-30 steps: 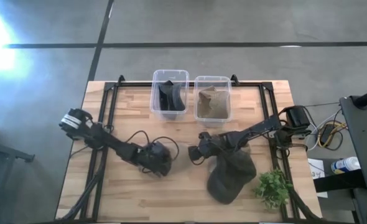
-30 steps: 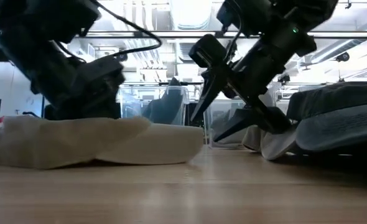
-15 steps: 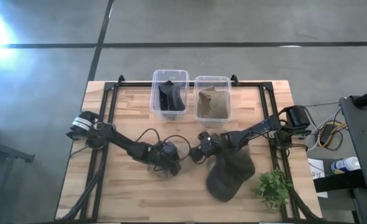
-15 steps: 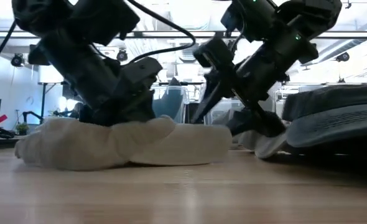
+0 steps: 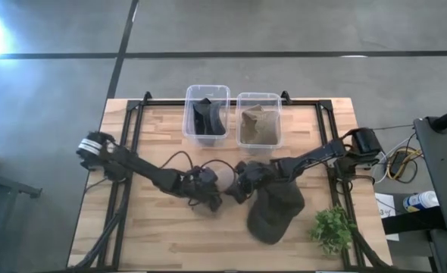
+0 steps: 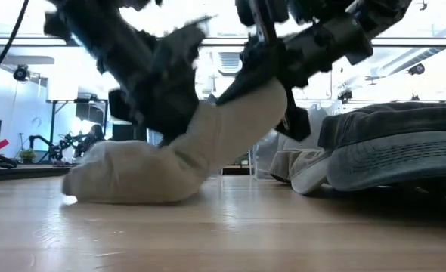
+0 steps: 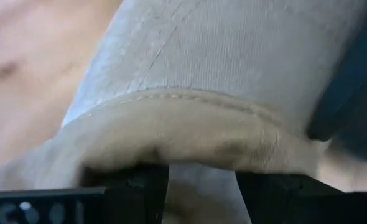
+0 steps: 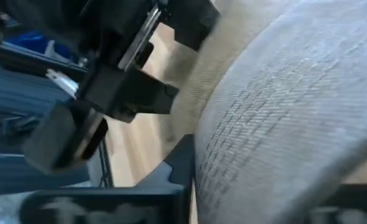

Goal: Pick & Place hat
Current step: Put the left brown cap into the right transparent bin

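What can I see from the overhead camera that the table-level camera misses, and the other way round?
Only the high view shows the two clear bins holding hats, the small green plant and the table's whole layout. Only the low view shows the beige hat being lifted at one end off the table, and the room behind. Both show the two arms meeting mid-table, left claw and right claw, beside the grey-green hat.

Both arms reach low toward the desk's middle, meeting almost nose to nose. The left gripper (image 5: pixel 210 191) comes in from the left edge, its fingers (image 7: pixel 137 190) clamped on cloth. The right gripper (image 5: pixel 239 184), stretched in from the right side, grips the same fabric.
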